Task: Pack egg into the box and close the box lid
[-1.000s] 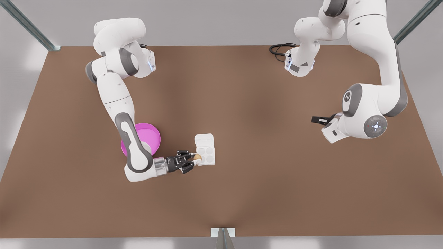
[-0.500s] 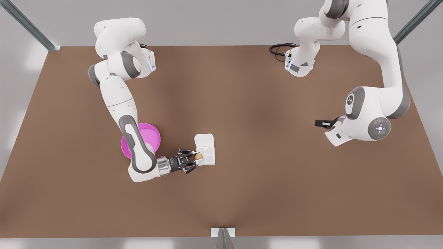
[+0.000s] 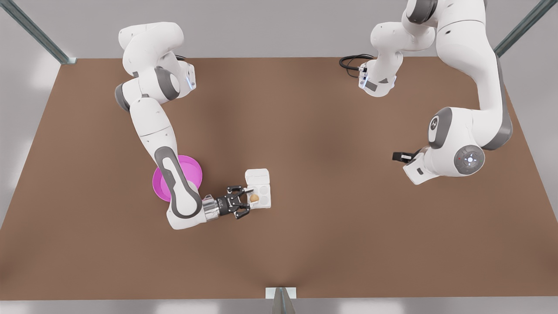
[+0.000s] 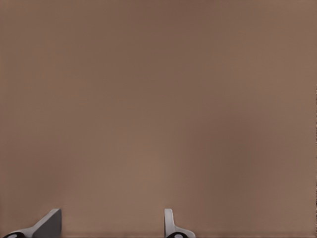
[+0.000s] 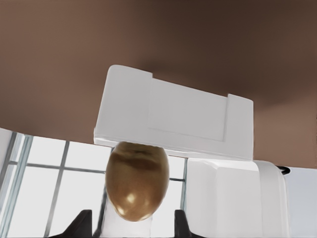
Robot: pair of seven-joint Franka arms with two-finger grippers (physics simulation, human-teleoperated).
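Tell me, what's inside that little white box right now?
The egg sits in one cup of the box, the cup nearest the right gripper, whose fingers are open beside it. The other three cups look empty. The box lid stands open.

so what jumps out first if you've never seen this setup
The small tan-brown oval egg sits between the fingers of the right gripper, at a cup of the small white square egg carton, whose plain white lid stands open. Beside that arm lies a round magenta-pink plate. The left gripper waits open over bare brown table.
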